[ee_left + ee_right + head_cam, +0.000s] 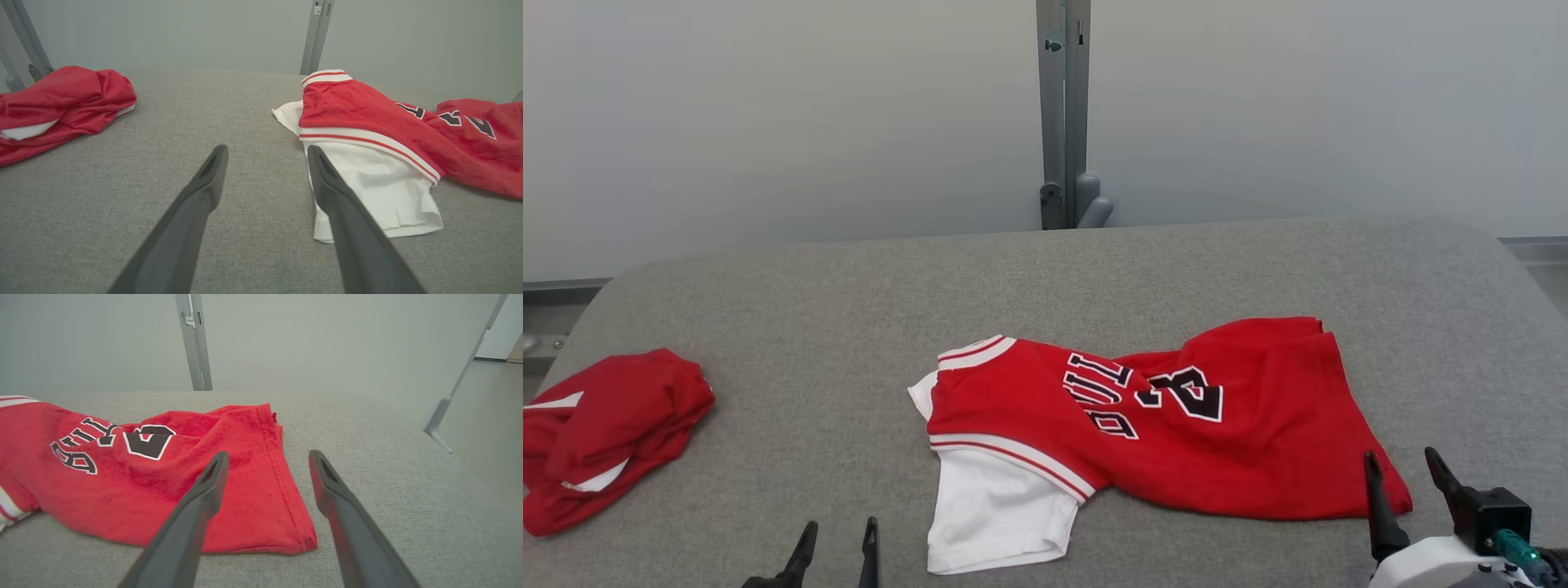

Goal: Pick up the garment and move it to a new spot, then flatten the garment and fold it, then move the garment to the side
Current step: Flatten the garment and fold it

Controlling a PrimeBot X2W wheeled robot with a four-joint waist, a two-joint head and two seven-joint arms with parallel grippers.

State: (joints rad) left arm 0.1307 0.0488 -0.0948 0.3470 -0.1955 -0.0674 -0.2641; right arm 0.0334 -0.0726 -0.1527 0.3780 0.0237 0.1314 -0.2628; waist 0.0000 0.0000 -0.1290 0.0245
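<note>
The jersey [1176, 441] lies rumpled at the worktop's [849, 302] middle, white sleeve [992, 506] nearest us. Our right pincer [1401, 459], spread and empty, hovers at its near right corner; our left pincer [840, 529], spread too, sits left of the sleeve. Another red garment [605, 433] lies at the left edge.

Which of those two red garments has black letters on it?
The spread-out red jersey with a white sleeve mid-table; the crumpled red garment at the robot's left shows none.
</note>
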